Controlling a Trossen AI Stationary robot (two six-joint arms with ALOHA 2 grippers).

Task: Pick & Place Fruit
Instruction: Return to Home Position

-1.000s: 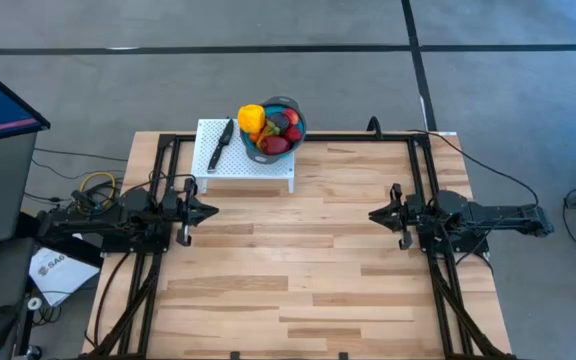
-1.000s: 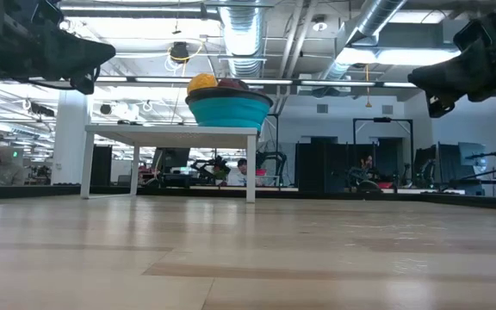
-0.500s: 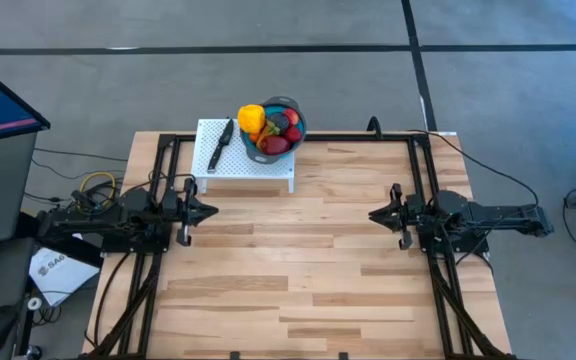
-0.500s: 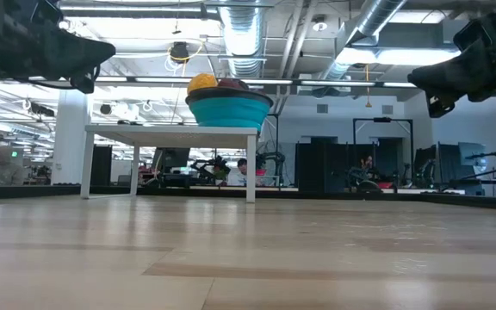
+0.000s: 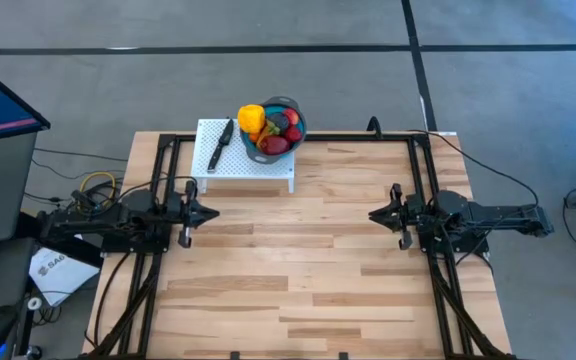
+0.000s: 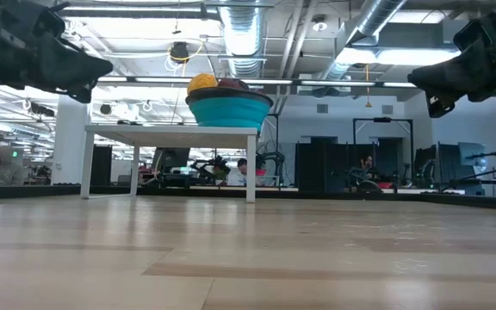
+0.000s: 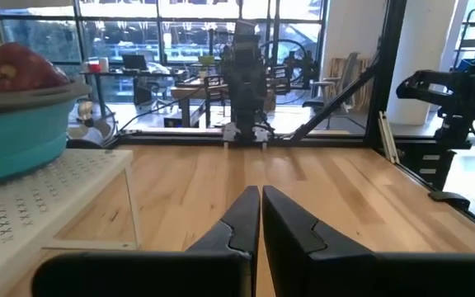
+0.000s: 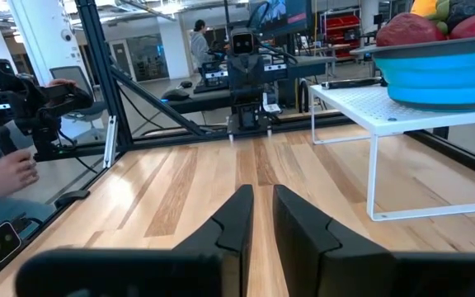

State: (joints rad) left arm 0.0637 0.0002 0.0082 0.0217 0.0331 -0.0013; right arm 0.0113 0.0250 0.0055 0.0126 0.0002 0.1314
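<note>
The fruit (image 5: 271,125) lies all together inside the round blue bowl (image 5: 256,154), and the pile rises a little above the rim. A larger yellow piece (image 5: 251,118) sits at the bowl's left side, and a red piece (image 5: 275,145) sits at the side nearer to the arms. The bowl stands on the right end of a small white perforated shelf (image 5: 238,165), which stands on its legs at the far edge of the wooden table (image 5: 298,270). A black-handled knife (image 5: 220,145) lies on the same shelf, just beside the bowl on its left, and it does not touch the bowl. The left gripper (image 5: 211,211) is held above the left side of the table and points toward the middle. Its two fingers are pressed together and carry nothing. The right gripper (image 5: 373,214) is held above the right side of the table, facing the left one, and the two are well apart. Its fingers are drawn in with only a thin slit between the tips, and nothing is in them. Only the right gripper is well apart from the shelf. In the right wrist view a person's hand (image 8: 11,173) shows beyond the table's edge.
</note>
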